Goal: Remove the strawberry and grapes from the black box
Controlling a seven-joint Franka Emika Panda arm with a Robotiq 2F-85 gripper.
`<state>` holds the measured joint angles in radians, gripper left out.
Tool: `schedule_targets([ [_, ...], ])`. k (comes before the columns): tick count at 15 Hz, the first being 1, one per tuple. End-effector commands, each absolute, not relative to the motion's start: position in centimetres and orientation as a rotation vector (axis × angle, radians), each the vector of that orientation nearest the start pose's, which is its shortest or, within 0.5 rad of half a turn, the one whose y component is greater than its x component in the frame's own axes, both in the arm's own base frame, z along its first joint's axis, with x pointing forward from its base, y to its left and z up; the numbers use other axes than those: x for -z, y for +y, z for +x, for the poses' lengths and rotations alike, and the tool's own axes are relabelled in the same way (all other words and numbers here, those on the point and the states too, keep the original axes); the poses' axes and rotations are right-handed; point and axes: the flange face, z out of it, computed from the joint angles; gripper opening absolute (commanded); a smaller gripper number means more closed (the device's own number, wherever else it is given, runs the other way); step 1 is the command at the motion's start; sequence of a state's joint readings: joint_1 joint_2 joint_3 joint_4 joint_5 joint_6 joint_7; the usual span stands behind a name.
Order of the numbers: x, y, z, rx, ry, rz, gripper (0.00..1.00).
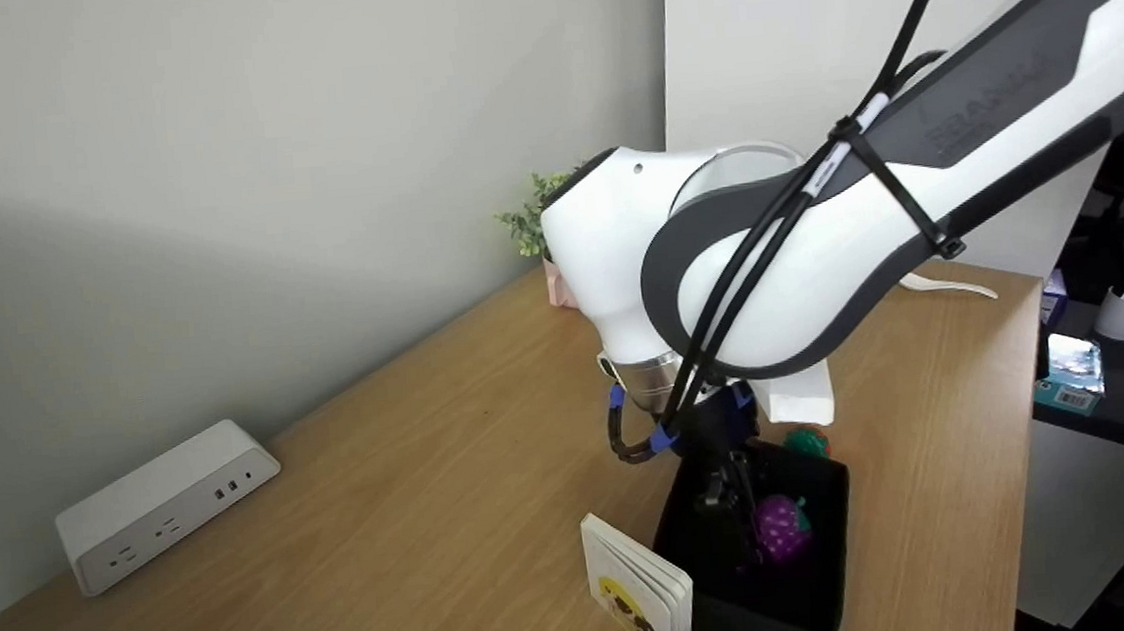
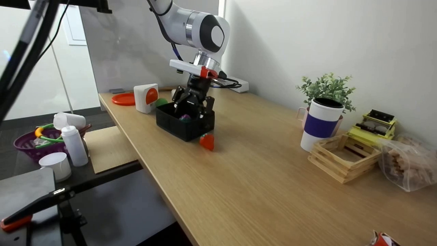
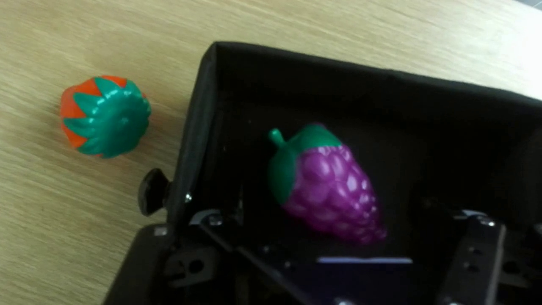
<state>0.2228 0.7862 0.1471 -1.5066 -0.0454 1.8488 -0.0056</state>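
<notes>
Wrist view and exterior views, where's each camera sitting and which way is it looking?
Wrist view: on the wrist above the black box, facing down at the grapes; the open tool shows along the bottom.
An exterior view: high, nearer the outlet box, facing the potted plant; the arm enters from the picture's upper right.
An exterior view: nearer the potted plant, facing along the table toward the outlet box; arm and tool show in the upper half.
Both exterior views share the potted plant and outlet box; all three, the strawberry.
</notes>
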Motion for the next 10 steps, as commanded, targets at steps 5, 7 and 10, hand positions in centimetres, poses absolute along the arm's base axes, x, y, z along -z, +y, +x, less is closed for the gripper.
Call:
schedule_targets([
  [5,-17.51,22.33,62.73,-0.725,-0.590,-2.986,0.38],
  [7,-17.61,22.35,62.73,-0.727,-0.591,-2.989,0.23],
  [10,-17.88,22.39,62.77,-0.726,-0.590,-2.994,0.17],
])
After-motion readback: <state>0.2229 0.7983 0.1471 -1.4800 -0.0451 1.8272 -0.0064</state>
